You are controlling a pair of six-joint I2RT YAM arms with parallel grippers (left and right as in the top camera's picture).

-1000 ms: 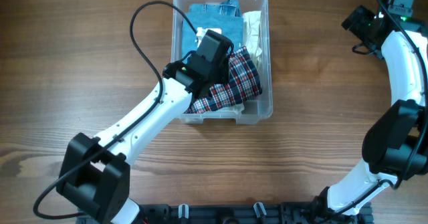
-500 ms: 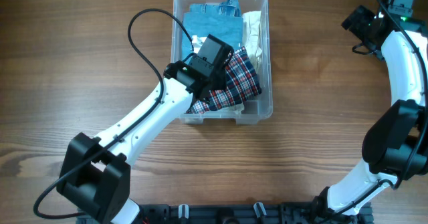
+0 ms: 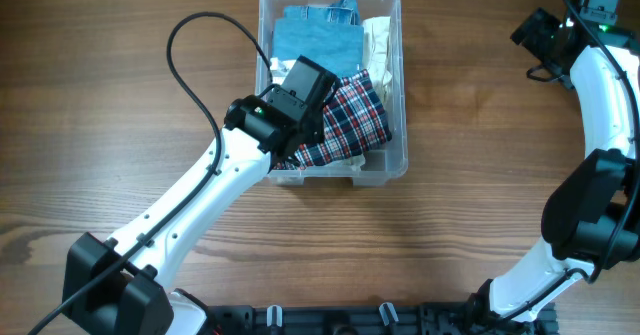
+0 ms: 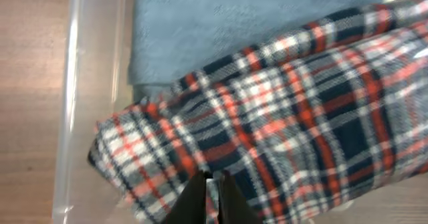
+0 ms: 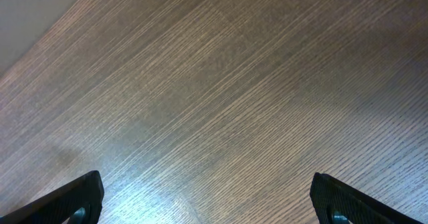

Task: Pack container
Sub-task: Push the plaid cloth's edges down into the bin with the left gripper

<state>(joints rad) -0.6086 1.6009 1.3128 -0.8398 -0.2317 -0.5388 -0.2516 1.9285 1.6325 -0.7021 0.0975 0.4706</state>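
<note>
Three cloths already lie inside the container [image 3: 403,85], which sits toward the far edge of the counter [image 3: 480,225], about midway between the left and right edges. A blue cloth [image 3: 315,40] lies flat at the end nearest the far edge, a cream cloth [image 3: 382,45] is beside it along the right wall, and a plaid cloth [image 3: 355,120] is spread across the nearer half. I see nothing loose on the wood around it, so I judge the packing nearly done. What seems left is pressing the plaid cloth down, since it looks bunched near the left wall, and then pulling my left arm clear.

My left gripper [image 4: 212,178] hangs right over the plaid cloth, fingers drawn almost together. The wrist view is blurred, so I cannot say whether they pinch a fold or merely touch it. From overhead the wrist housing covers the fingers and part of the bin's left side, so what lies beneath it is hidden from me.

My right gripper [image 5: 206,184] is spread wide and empty over bare wood near the far right corner. Only its fingertips show, cut off by the frame.
</note>
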